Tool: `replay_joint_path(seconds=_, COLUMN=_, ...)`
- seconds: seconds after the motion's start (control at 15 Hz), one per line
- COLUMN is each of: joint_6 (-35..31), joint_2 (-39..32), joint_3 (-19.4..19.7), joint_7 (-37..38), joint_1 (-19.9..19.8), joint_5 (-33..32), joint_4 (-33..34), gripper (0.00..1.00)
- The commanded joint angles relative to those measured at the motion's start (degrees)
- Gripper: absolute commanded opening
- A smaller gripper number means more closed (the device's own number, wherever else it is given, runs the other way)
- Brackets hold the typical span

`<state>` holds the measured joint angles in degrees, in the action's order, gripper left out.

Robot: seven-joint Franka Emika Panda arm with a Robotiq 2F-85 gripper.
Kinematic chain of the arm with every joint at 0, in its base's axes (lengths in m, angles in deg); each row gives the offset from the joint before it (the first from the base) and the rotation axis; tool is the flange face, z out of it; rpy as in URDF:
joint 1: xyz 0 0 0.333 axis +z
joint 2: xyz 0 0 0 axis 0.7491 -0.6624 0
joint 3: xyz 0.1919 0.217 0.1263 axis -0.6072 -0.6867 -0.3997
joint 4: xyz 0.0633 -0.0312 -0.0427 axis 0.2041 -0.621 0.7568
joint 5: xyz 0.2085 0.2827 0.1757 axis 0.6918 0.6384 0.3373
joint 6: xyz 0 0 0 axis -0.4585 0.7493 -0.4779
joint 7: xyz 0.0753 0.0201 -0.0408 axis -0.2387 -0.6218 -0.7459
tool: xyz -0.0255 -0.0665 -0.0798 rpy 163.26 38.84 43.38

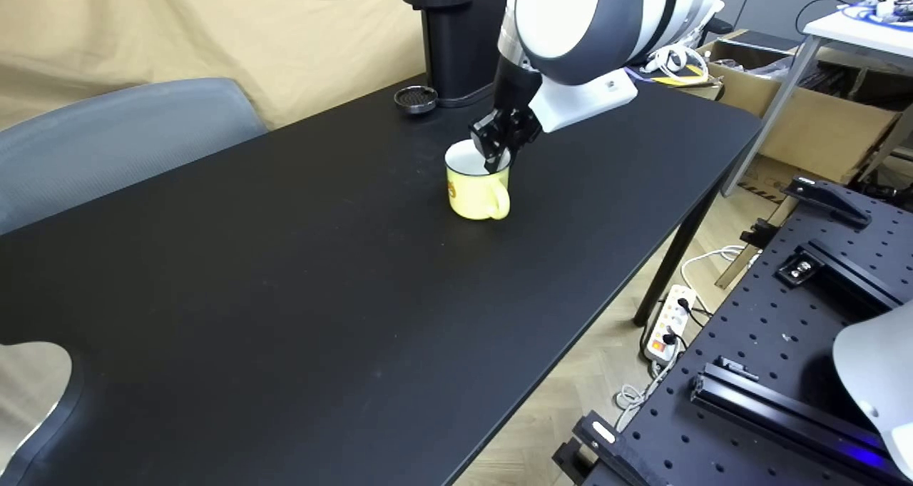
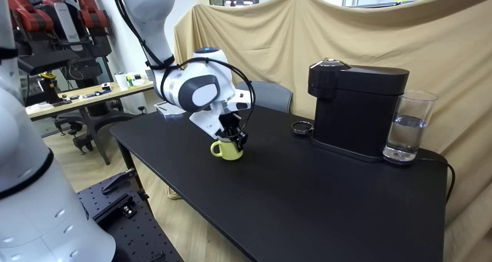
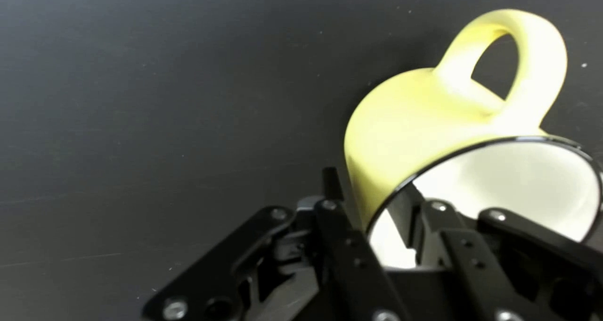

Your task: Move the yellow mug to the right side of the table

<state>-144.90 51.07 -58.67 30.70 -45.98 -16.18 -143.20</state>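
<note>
The pale-yellow mug [image 1: 471, 195] appears to stand upright on the black table [image 1: 285, 315]; it also shows in an exterior view [image 2: 230, 152] and the wrist view [image 3: 414, 118]. Its interior is white with a dark rim. A small mark shows on its side. In the wrist view its loop handle points to the upper right. My gripper [image 3: 370, 189] straddles the mug's wall, one finger inside and the other outside. A gap shows between the fingers, with the rim between them. The gripper also shows above the mug in both exterior views [image 1: 503, 159] [image 2: 233, 139].
A black coffee machine [image 2: 353, 112] stands at the table's back edge, with a glass of water [image 2: 408, 131] beside it and a small round metal tray [image 2: 302, 127] before it. A grey chair [image 1: 128, 143] is behind the table. A perforated black base [image 1: 756, 329] is alongside.
</note>
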Motion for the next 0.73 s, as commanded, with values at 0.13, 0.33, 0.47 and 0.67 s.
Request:
replay_joint_path(seconds=0.13, joint_6=-0.25, joint_2=3.67, joint_3=-0.09, joint_7=1.56, joint_1=0.67, joint_5=0.12, joint_4=-1.87, gripper=0.76)
replay_joint_path(seconds=0.33, joint_6=0.36, joint_2=6.75, joint_3=1.23, joint_7=0.8, joint_1=2.33, joint_5=-1.52, joint_4=-2.42, gripper=0.96)
replay_joint_path(seconds=0.47, joint_6=2.14, joint_2=8.96, joint_3=1.29, joint_7=0.73, joint_1=2.96, joint_5=-2.14, joint_4=-2.4, gripper=1.0)
replay_joint_path(seconds=0.67, joint_6=5.43, joint_2=11.48, joint_3=-1.41, joint_7=0.17, joint_1=2.06, joint_5=-0.97, joint_4=-1.8, gripper=1.0)
